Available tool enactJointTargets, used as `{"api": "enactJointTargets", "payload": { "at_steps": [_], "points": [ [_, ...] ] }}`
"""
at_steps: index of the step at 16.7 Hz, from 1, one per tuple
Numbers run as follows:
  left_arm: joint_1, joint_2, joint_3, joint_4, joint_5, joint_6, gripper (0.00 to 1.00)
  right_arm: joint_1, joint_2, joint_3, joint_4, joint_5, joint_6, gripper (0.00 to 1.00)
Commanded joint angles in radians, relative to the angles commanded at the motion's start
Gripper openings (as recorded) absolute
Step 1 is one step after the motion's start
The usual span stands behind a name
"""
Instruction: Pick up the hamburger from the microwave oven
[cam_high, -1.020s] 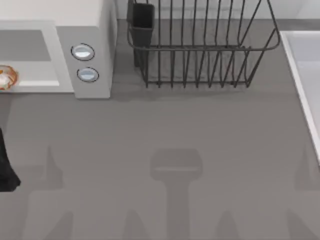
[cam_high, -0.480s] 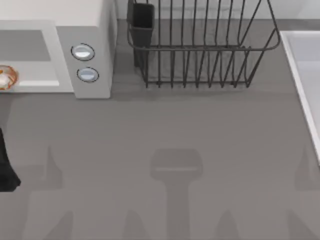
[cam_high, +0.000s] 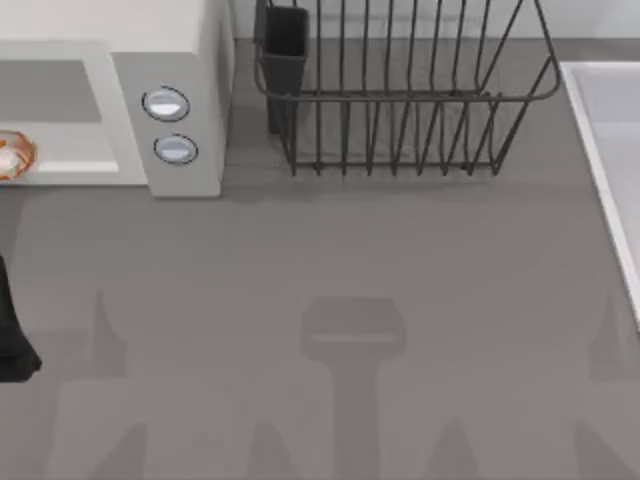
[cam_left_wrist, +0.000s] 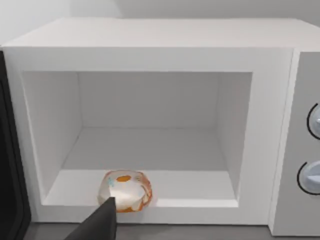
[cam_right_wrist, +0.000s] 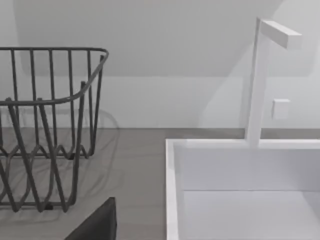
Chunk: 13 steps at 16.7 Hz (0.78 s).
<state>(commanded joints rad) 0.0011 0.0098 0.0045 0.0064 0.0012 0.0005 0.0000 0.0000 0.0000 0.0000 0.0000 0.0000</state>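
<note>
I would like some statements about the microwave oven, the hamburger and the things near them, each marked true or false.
1. The hamburger lies on the floor of the microwave oven, near its front edge. True.
2. The microwave oven is closed. False: its cavity stands open.
3. The dish rack stands to the right of the microwave oven in the top view. True.
4. The hamburger is inside the dish rack. False: it is in the microwave cavity.
5. The microwave's front panel carries two round knobs. True.
6. The sink stands between the microwave oven and the dish rack. False: it is at the table's right side, beyond the rack.
</note>
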Motion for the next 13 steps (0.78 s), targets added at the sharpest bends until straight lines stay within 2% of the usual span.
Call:
{"api": "enactJointTargets", "payload": {
  "at_steps": [3, 6, 13],
  "points": [
    [0.01, 0.093, 0.041, 0.058, 0.011, 0.004, 1.0, 0.0, 0.0, 0.0, 0.0, 0.0, 0.0, 1.0],
    [0.028, 0.279, 0.115, 0.165, 0.032, 0.012, 1.0, 0.0, 0.0, 0.0, 0.0, 0.0, 0.0, 1.0],
    [0.088, 0.997, 0.37, 0.529, 0.101, 0.04, 1.0, 0.0, 0.0, 0.0, 0.0, 0.0, 0.0, 1.0]
  ]
}}
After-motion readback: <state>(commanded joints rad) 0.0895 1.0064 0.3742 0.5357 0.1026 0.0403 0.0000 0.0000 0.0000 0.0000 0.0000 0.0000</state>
